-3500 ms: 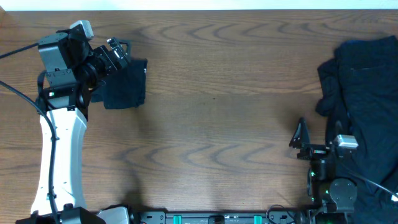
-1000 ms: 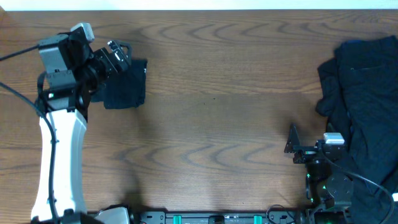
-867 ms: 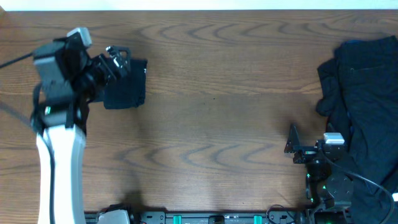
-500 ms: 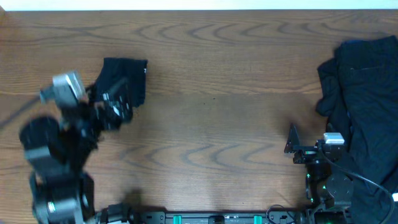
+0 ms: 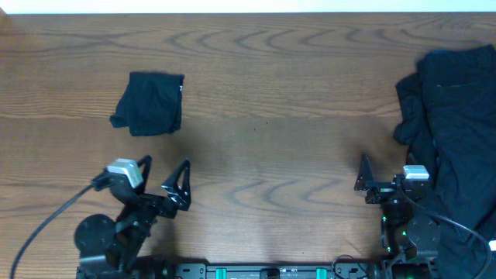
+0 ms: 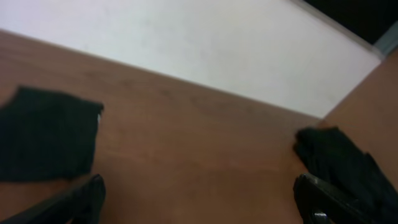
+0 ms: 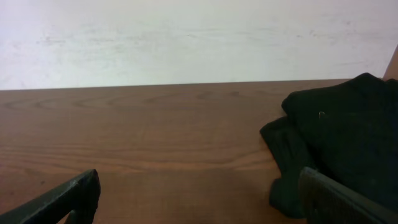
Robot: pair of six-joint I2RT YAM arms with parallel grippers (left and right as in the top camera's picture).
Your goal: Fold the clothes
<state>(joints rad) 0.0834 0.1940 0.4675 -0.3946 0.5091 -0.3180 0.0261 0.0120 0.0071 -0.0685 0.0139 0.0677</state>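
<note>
The wooden table looks as it did a second ago, and the heap of clothes – dark, rumpled, unfolded – has not shifted from its right end. The overhead frame cuts this heap off at the right edge, and the right arm's base covers its near part. In the right wrist view only its left portion shows. The folded garment, a small dark rectangle at the far left of the table, lies where it lay before. It is now fully uncovered, since the left arm that reached over it a second ago has drawn back to the near edge. The left gripper now sits well apart from that garment, fingers spread wide with nothing between them. The right gripper has stayed near the front edge, just left of the heap, its fingers likewise wide apart and holding nothing. Both wrist views show only the fingertips at the bottom corners – the left one is blurred, so the cloth's edges there are hard to make out.
</note>
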